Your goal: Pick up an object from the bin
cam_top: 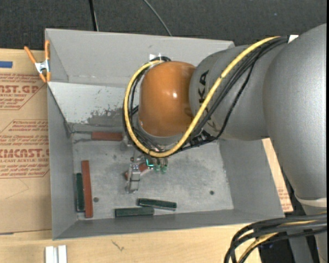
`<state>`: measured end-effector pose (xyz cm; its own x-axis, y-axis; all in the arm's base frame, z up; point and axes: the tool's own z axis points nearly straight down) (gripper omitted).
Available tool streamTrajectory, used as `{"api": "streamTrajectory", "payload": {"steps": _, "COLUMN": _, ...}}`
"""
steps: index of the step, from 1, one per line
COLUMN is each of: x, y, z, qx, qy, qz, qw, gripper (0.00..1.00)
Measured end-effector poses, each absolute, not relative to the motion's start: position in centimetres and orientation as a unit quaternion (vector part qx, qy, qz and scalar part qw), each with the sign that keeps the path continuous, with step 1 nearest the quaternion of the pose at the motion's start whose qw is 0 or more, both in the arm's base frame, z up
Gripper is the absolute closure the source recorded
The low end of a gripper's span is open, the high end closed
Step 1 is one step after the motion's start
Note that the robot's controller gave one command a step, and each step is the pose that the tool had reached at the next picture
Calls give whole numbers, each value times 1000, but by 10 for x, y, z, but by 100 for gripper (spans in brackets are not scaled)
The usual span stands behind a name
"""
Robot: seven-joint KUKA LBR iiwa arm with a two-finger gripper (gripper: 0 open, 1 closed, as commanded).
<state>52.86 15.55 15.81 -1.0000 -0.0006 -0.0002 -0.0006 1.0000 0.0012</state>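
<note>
My gripper (pixel 134 177) hangs below the orange wrist cover, low over the bin floor near its middle. Beside it, to the right, I see a small green and red piece (pixel 158 167), partly hidden by the wrist. A dark green bar (pixel 157 204) lies flat a little in front of the gripper, and a second dark green bar (pixel 134 212) rests along the front wall. Nothing shows between the gripper's tips.
A red-brown bar (pixel 107 136) lies against the back wall on the left. A red bar (pixel 86 188) and a dark green bar (pixel 78 192) lie side by side along the left wall. The arm covers the bin's right half.
</note>
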Motion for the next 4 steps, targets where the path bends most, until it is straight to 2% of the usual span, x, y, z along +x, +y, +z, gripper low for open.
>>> {"api": "streamTrajectory", "payload": {"steps": 1, "x": 512, "y": 123, "z": 116, "qx": 12, "qy": 1000, "qz": 1, "qw": 2, "gripper": 0}}
{"api": "streamTrajectory", "payload": {"steps": 2, "x": 552, "y": 94, "z": 70, "qx": -83, "qy": 997, "qz": 1, "qw": 1, "gripper": 100}}
{"api": "streamTrajectory", "payload": {"steps": 3, "x": 552, "y": 94, "z": 70, "qx": -83, "qy": 997, "qz": 1, "qw": 1, "gripper": 100}}
{"api": "streamTrajectory", "payload": {"steps": 4, "x": 567, "y": 78, "z": 194, "qx": -98, "qy": 995, "qz": 1, "qw": 2, "gripper": 100}}
